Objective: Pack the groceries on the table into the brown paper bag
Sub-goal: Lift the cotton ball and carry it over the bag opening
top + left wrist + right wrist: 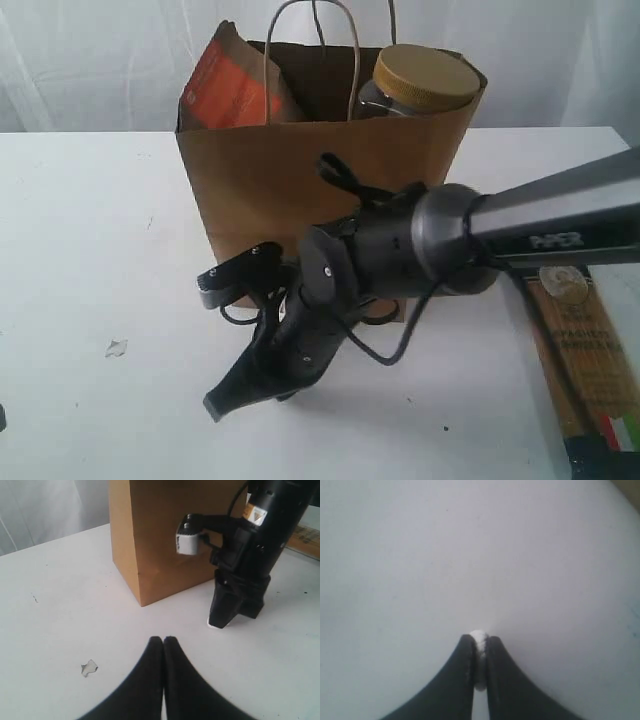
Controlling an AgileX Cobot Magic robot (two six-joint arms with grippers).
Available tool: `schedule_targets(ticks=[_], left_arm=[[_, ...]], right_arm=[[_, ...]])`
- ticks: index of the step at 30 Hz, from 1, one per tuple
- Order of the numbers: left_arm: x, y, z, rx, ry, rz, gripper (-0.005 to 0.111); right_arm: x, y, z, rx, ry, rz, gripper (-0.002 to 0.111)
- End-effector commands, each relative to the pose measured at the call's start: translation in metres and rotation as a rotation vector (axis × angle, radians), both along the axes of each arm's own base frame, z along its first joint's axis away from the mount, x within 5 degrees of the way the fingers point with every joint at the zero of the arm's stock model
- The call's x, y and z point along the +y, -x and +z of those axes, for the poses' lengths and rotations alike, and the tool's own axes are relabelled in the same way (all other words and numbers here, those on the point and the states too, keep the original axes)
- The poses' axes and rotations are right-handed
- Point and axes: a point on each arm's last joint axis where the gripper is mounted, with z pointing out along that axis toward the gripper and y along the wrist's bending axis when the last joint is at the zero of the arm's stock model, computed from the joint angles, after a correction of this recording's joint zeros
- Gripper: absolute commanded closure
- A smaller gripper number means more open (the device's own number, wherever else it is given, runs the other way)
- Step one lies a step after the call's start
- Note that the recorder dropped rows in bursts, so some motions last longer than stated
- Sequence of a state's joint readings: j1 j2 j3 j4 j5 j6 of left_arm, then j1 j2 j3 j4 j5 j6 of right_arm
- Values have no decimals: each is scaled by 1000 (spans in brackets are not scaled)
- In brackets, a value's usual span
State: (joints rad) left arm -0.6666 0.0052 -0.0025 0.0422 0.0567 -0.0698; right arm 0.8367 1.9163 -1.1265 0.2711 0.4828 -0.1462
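1. The right gripper (pixel 225 400) reaches across the middle and points down at the table (pixel 90 230), in front of the brown paper bag (pixel 300 180). Its jaws are pinched together on a small white bit (pixel 479 639), which is not a grocery.
2. The left gripper (pixel 163 641) is held well above the table, pointing nearly level, on its own side. Its fingers are pressed together and hold nothing.
3. The only grocery in sight outside the bag is the long spaghetti packet (pixel 590 370). It lies flat on the table, to the right of the bag and well apart from the right claw, on the far side of that arm's own forearm.
4. The packet's long axis runs from the bag's side towards the near table edge. I judge that a grasp would have to close across its narrow width.
5. The right arm is the nearer one, but it must drop the bit first.
6. Count:
   - There is one bag.
   - Two groceries show above its rim: the brown pouch (pixel 230 85) and the tan-lidded clear jar (pixel 420 80).
   - One packet is on the table.
   - One bit is in the claw.
   - One loose scrap (pixel 89 668) is on the table.
7. The other groceries may sit deeper in the bag, where no view reaches.
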Motion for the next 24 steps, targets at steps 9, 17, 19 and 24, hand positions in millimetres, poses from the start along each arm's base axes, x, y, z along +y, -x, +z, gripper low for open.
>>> schedule_targets(ticks=[9, 17, 19, 24], left_arm=[[0, 0, 0, 2, 11, -1, 107], [0, 0, 0, 2, 11, -1, 107], [0, 0, 0, 2, 11, -1, 107], [0, 0, 0, 2, 11, -1, 107]], right_arm=[[-45, 40, 119, -214, -134, 105, 108], [-68, 56, 167, -369, -207, 124, 108], [-72, 55, 172, -423, -189, 135, 108], [-90, 47, 191, -574, -181, 95, 108]])
